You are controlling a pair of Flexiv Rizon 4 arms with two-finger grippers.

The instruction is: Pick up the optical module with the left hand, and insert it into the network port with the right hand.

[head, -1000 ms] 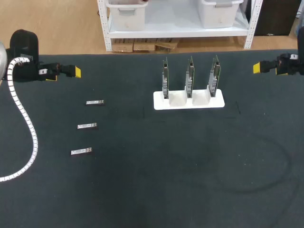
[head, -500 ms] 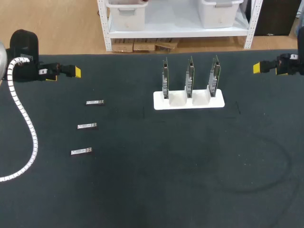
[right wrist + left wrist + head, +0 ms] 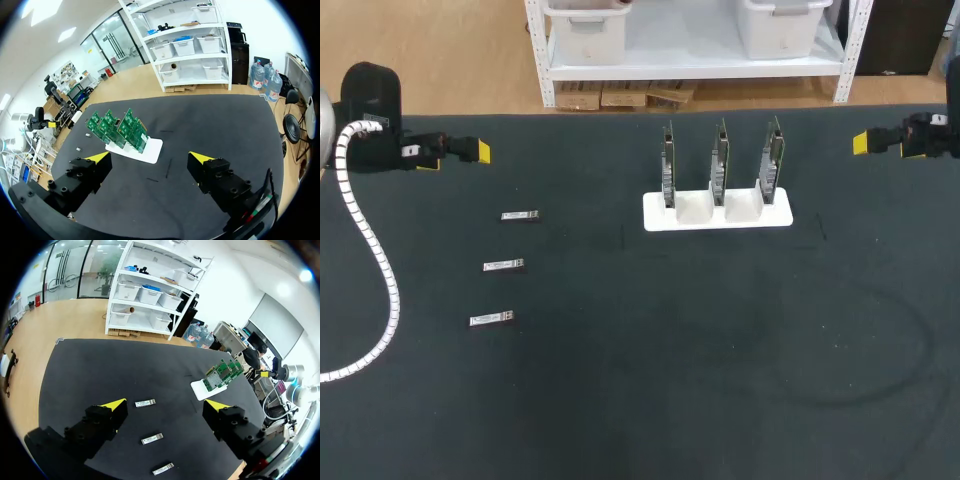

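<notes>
Three small silver optical modules lie in a column on the black mat at the left: the far one (image 3: 520, 215), the middle one (image 3: 505, 265) and the near one (image 3: 491, 319). The left wrist view shows them ahead of and below my left gripper (image 3: 165, 407), the far module (image 3: 145, 402) closest to it. Three green network cards (image 3: 720, 160) stand upright in a white holder (image 3: 718, 212) at the middle back, also seen beyond my right gripper (image 3: 150, 159) as green cards (image 3: 117, 129). My left gripper (image 3: 475, 151) hovers open at the far left, my right gripper (image 3: 861, 142) open at the far right. Both hold nothing.
A white ribbed cable (image 3: 375, 270) from my left arm hangs over the mat's left side. The black mat (image 3: 670, 380) covers the whole table.
</notes>
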